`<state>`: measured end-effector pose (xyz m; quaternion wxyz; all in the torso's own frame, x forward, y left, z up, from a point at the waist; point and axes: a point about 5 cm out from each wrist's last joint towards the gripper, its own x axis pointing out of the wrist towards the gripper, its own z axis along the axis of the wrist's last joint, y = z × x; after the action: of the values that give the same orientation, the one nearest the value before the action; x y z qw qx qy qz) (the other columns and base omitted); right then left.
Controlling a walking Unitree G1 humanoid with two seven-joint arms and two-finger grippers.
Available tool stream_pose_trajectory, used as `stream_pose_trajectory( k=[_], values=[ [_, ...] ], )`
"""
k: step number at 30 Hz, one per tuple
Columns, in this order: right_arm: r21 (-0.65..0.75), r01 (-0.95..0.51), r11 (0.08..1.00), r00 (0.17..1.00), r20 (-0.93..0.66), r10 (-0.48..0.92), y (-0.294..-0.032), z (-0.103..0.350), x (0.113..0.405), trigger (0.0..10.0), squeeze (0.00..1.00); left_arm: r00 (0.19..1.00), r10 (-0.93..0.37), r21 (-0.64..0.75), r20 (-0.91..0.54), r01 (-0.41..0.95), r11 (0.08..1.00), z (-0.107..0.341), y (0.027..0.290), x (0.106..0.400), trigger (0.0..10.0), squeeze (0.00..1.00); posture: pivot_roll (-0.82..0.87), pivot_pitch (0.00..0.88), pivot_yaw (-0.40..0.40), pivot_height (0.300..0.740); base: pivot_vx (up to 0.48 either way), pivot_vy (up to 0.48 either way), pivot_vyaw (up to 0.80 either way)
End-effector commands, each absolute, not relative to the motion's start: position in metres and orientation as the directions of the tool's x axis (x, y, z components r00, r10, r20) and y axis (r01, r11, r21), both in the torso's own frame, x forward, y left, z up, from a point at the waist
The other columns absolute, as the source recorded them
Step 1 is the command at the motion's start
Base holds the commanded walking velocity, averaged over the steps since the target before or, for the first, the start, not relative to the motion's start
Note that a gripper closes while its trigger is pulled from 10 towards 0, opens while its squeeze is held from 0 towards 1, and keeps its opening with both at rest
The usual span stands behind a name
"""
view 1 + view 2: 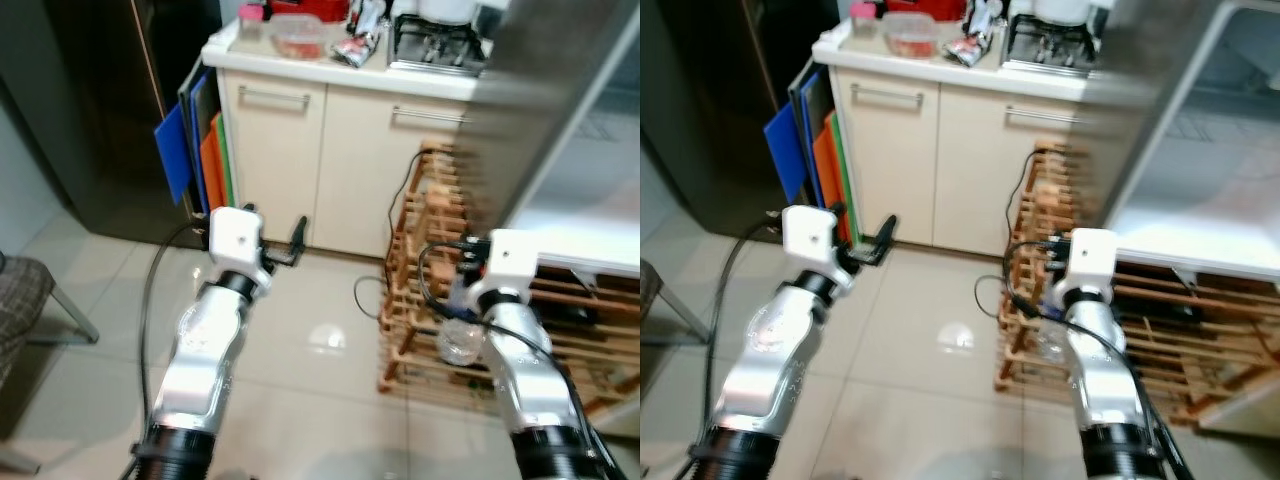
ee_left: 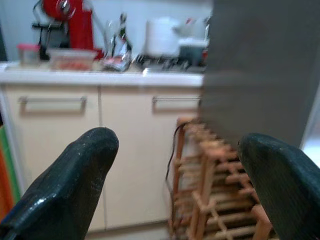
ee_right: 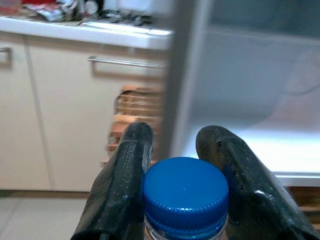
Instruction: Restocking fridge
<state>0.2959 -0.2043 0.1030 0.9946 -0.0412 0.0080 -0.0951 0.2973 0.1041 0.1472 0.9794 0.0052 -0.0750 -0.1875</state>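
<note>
My right gripper (image 1: 462, 272) is shut on the neck of a clear bottle (image 1: 460, 342) with a blue cap (image 3: 185, 192), held upright low in front of a wooden rack. In the right wrist view both black fingers (image 3: 125, 175) hug the cap. Just ahead and to the right stands the open fridge, with its grey side wall (image 1: 515, 110) and a bright white shelf (image 3: 250, 147) inside. My left gripper (image 1: 285, 245) is open with nothing between its fingers (image 2: 70, 185), raised over the tiled floor and facing the cream cabinets (image 2: 50, 145).
A wooden slatted rack (image 1: 420, 240) stands on the floor below the fridge opening, with a black cable beside it. The counter (image 1: 320, 65) carries a food tub, packets and a stove. Blue, orange and green boards (image 1: 190, 150) lean beside the cabinet. A chair (image 1: 25, 300) stands at far left.
</note>
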Motion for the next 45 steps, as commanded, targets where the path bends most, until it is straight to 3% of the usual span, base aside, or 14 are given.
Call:
stream_pose_trajectory(
  k=[1,15,21,33,45],
  values=[
    [-0.092,0.174,0.98,0.985,0.014,-0.173,-0.198,0.105,0.297,0.0,0.0,0.924,-0.359,0.048,0.134,0.356,0.933,0.145,0.111,0.3,10.0,0.0,-0.01,0.0,-0.023,0.74,0.0,-0.469,0.0],
    [-0.109,0.202,0.973,0.979,0.025,-0.2,-0.205,0.1,0.291,0.0,0.0,0.922,-0.366,0.075,0.13,0.359,0.93,0.146,0.116,0.307,10.0,0.0,-0.01,0.0,-0.013,0.74,0.067,-0.429,0.0],
    [-0.075,0.229,0.971,0.973,-0.003,-0.23,-0.216,0.088,0.28,0.0,0.0,0.915,-0.383,0.024,0.127,0.383,0.923,0.144,0.109,0.308,10.0,0.0,-0.03,0.0,-0.007,0.74,0.0,0.0,-0.22],
    [-0.066,0.229,0.971,0.973,-0.004,-0.23,-0.216,0.085,0.28,0.0,0.0,0.892,-0.431,0.05,0.134,0.428,0.902,0.146,0.102,0.308,10.0,0.0,-0.02,0.0,-0.009,0.74,0.0,0.448,-0.67],
    [-0.109,0.278,0.954,0.96,-0.006,-0.281,-0.227,0.077,0.266,0.0,0.0,0.892,-0.434,0.084,0.124,0.427,0.901,0.146,0.104,0.31,10.0,0.0,-0.02,0.0,0.001,0.74,0.078,0.112,-0.47]
  ],
)
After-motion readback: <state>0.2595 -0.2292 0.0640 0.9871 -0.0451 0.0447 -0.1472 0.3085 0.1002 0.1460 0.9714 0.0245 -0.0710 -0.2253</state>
